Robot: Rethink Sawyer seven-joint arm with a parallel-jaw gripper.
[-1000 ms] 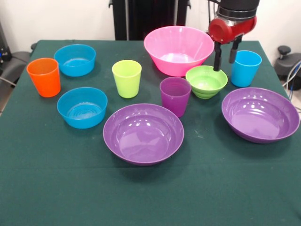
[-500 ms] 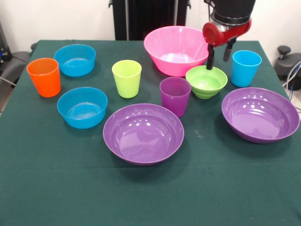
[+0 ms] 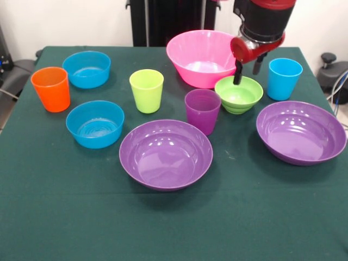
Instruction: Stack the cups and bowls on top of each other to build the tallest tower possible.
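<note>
My gripper (image 3: 246, 76) hangs open and empty just above the far rim of the small green bowl (image 3: 238, 93), between the big pink bowl (image 3: 205, 57) and the light blue cup (image 3: 284, 79). The purple cup (image 3: 202, 110) stands left of the green bowl, with the lime green cup (image 3: 146, 90) further left. An orange cup (image 3: 51, 88) is at the left side. Two blue bowls (image 3: 86, 69) (image 3: 95, 123) sit near it. One wide purple bowl (image 3: 166, 154) lies in front, another (image 3: 300, 132) at the right. No tower shows; every piece stands singly.
Everything rests on a dark green tablecloth (image 3: 174, 228). The front strip of the table holds no objects. The table's edges run close behind the pink bowl and beside the right purple bowl.
The gripper has shifted left and slightly down, away from the light blue cup toward the green bowl's far rim. It stayed open. No cup or bowl has moved.
</note>
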